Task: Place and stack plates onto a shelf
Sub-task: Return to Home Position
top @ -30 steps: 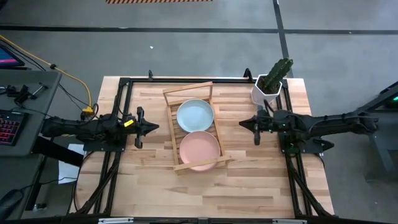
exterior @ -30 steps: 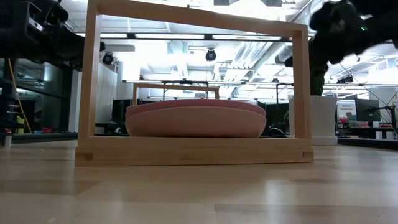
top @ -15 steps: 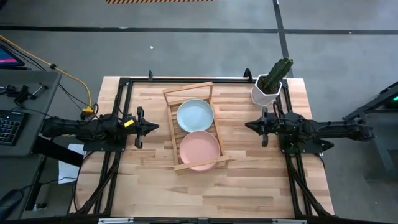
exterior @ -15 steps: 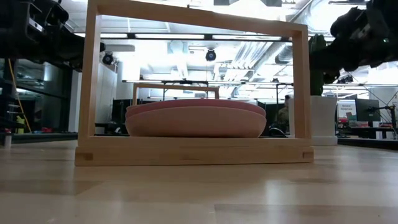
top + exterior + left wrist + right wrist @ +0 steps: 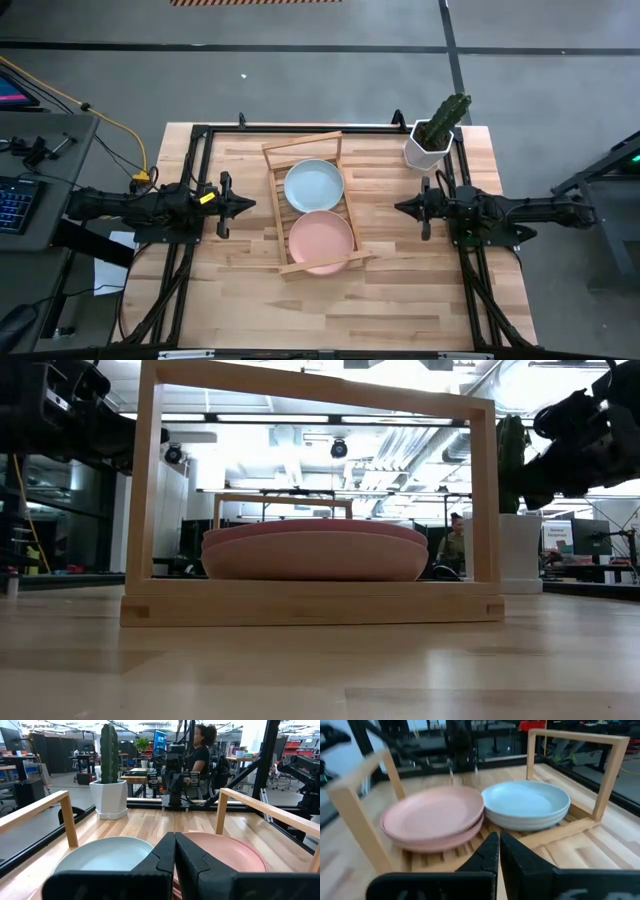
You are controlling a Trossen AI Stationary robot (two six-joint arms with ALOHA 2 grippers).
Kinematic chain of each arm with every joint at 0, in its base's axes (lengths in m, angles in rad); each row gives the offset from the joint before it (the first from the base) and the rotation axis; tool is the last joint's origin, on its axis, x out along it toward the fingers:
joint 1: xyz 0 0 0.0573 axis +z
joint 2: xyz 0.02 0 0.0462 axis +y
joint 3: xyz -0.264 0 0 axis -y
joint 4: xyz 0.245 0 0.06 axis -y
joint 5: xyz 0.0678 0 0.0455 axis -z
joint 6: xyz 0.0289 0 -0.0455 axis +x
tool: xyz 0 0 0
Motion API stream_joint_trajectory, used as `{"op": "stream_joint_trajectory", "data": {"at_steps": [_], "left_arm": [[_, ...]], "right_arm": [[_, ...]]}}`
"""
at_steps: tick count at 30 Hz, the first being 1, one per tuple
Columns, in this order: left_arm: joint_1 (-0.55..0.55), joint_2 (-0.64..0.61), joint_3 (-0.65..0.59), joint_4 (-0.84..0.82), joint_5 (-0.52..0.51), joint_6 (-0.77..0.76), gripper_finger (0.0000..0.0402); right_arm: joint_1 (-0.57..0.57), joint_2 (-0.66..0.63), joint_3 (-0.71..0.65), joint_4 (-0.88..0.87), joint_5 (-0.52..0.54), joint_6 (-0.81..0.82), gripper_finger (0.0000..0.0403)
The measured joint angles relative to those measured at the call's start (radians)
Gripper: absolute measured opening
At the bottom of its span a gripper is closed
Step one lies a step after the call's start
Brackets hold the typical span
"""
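Note:
The wooden shelf lies mid-table, its frame rails raised at both ends. On its slats rest two stacks of plates: pale mint-blue plates at the far end and pink plates at the near end, seen also as pink plates and mint-blue plates. My left gripper is shut and hovers left of the shelf, touching nothing. My right gripper is shut and hovers right of the shelf, touching nothing. The cream-white plate does not show.
A white pot with a green cactus stands at the table's far right corner, just beyond my right arm. Black frame rails run along the table's sides. Bare tabletop lies near the front edge. A person stands in the room beyond.
My right gripper has drawn back toward the table's right edge, away from the shelf, staying shut. The plates and the shelf have kept their places.

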Motion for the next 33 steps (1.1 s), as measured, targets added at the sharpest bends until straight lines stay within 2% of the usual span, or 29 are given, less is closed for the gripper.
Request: {"op": "stream_joint_trajectory", "data": {"at_steps": [9, 21, 26, 33], "left_arm": [[-0.001, 0.000, 0.000, -0.001, 0.003, 0.000, 0.0000], [-0.001, -0.002, 0.000, -0.006, 0.004, 0.000, 0.0000], [-0.001, -0.030, 0.000, -0.153, 0.007, 0.000, 0.0001], [-0.001, -0.041, 0.000, -0.162, 0.056, -0.001, 0.0001]], "right_arm": [[-0.002, 0.005, 0.000, -0.047, -0.004, -0.076, 0.0000], [-0.002, 0.005, 0.000, -0.046, 0.004, 0.203, 0.0000], [-0.002, 0.005, 0.000, -0.045, 0.004, 0.226, 0.0000], [0.006, -0.011, 0.000, -0.046, 0.004, 0.228, 0.0000]]}}
